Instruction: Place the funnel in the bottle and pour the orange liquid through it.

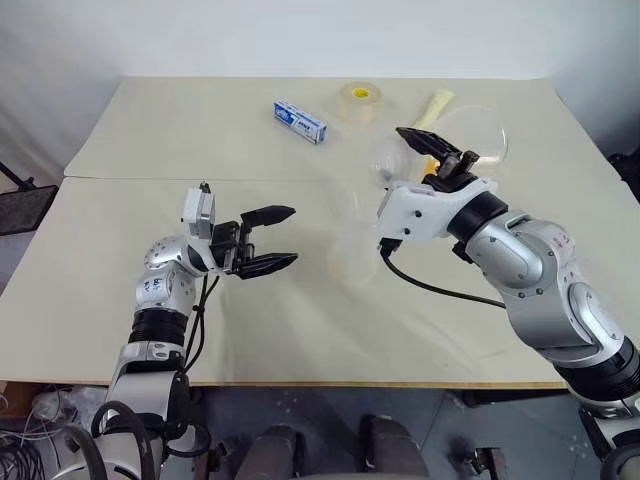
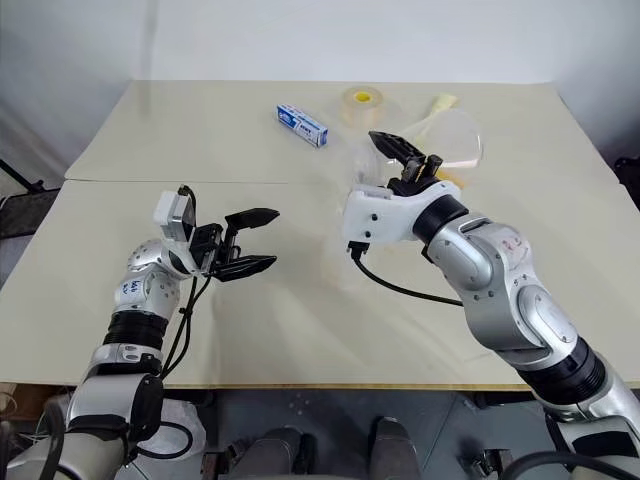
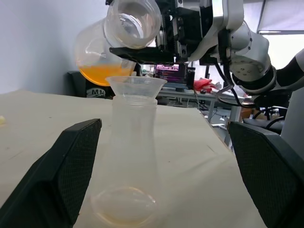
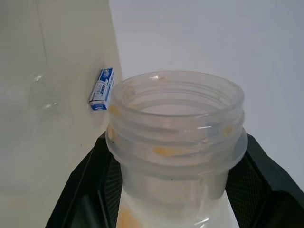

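The bottle [image 3: 130, 161] stands upright mid-table with the clear funnel [image 3: 135, 85] seated in its neck; from the head it is a faint outline [image 1: 352, 255]. My left gripper [image 1: 290, 236] is open, level and pointing at the bottle from its left, a little short of it, with its fingers [image 3: 71, 166] to either side. My right gripper [image 1: 425, 150] is shut on the neck of a larger clear flask [image 1: 470, 135], tilted with its mouth [image 4: 175, 123] just above the funnel. The orange liquid [image 3: 102, 73] pools in that flask's lower side, short of the mouth.
A blue-and-white box [image 1: 300, 121], a tape roll [image 1: 360, 100] and a pale yellow packet [image 1: 437, 103] lie at the back of the table. A seam [image 1: 200, 179] runs across the tabletop behind my left gripper.
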`<action>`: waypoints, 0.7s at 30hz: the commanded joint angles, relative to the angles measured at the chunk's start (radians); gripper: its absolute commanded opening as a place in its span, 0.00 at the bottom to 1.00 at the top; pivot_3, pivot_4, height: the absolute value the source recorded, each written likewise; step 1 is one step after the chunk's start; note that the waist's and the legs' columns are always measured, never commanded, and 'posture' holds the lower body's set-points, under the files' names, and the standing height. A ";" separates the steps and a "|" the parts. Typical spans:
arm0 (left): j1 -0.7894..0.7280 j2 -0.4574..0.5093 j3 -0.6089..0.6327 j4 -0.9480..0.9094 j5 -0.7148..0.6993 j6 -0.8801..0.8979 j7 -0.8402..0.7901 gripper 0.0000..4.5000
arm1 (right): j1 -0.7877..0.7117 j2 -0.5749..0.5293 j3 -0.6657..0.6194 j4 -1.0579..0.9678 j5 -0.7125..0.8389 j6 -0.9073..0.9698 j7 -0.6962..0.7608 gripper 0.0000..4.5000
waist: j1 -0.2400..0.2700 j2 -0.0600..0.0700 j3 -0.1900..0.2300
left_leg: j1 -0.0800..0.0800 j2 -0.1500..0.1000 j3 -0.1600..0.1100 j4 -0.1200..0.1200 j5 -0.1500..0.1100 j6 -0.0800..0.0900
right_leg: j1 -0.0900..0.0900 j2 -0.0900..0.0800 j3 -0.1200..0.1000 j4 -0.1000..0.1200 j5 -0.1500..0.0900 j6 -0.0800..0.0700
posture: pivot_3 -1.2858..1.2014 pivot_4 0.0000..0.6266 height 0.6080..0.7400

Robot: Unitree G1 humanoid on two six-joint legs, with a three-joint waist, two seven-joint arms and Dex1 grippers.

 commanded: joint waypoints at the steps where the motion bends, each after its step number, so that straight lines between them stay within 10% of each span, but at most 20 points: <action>1: -0.023 -0.002 0.020 -0.024 -0.025 0.002 -0.013 1.00 | -0.031 -0.021 -0.041 0.013 -0.063 -0.087 0.016 0.55 | -0.001 0.000 0.000 | 0.000 0.000 0.000 0.000 0.000 0.000 | 0.000 0.000 0.000 0.000 0.000 0.000 | 0.52 0.24 1.00; 21: -0.061 -0.009 0.025 0.007 -0.020 0.004 -0.013 1.00 | -0.084 -0.029 -0.088 0.142 -0.249 -0.341 0.047 0.55 | -0.001 0.000 0.000 | 0.000 0.000 0.000 0.000 0.000 0.000 | 0.000 0.000 0.000 0.000 0.000 0.000 | 0.52 0.24 1.00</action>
